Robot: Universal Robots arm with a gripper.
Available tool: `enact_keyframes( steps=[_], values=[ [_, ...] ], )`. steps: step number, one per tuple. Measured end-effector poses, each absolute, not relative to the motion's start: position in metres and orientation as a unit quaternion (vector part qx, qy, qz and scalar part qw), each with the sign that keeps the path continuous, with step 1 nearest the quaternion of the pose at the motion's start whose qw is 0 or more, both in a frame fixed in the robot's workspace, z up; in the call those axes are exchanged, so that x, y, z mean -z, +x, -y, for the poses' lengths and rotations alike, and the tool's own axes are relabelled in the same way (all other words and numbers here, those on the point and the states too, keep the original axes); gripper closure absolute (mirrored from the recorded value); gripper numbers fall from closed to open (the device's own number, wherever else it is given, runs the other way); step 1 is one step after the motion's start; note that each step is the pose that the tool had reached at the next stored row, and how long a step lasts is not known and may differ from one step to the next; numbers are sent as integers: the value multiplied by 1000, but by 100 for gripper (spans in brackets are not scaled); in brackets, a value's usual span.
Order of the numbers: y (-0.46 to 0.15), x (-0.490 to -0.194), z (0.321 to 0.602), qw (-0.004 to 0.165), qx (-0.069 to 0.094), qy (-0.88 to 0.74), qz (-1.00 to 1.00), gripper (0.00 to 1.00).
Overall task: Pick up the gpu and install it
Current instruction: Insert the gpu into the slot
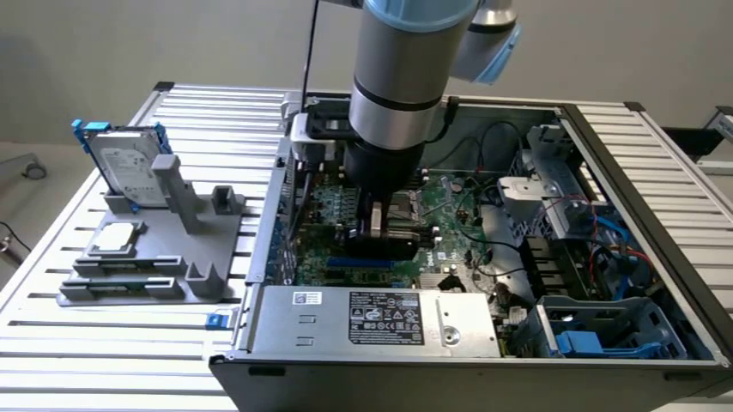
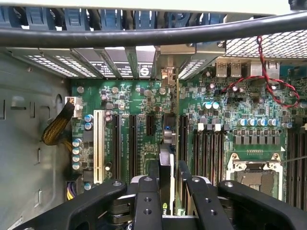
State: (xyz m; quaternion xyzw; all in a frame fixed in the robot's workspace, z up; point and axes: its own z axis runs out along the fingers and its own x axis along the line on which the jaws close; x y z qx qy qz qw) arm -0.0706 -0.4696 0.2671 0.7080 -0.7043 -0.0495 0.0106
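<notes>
My gripper (image 1: 384, 225) reaches down into the open computer case (image 1: 641, 163), low over the green motherboard (image 1: 458, 219). It is shut on the gpu (image 1: 390, 230), a dark card held upright between the fingers. In the wrist view the gpu (image 2: 168, 136) stands edge-on between the two black fingers (image 2: 146, 201), in line with a long black expansion slot of the motherboard (image 2: 216, 120). Its far end points at the rear slot openings (image 2: 168, 72). My gripper (image 2: 168, 178) clamps the card from both sides. Whether the card's lower edge sits in the slot is hidden.
A grey fixture (image 1: 149, 279) on the slatted table at the exterior view's left carries a silver hard drive with blue rails (image 1: 126, 167) and a small silver chip (image 1: 118, 238). The power supply (image 1: 378, 318) fills the case front. A CPU socket (image 2: 254, 172), red wires (image 2: 259, 81) and a black cable (image 2: 144, 33) lie close by.
</notes>
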Motion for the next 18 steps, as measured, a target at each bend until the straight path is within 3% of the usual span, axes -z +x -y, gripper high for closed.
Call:
enact_keyframes(
  steps=[18],
  values=[
    [-72, -261, 470, 11, 50, 708, 704, 74]
  ],
)
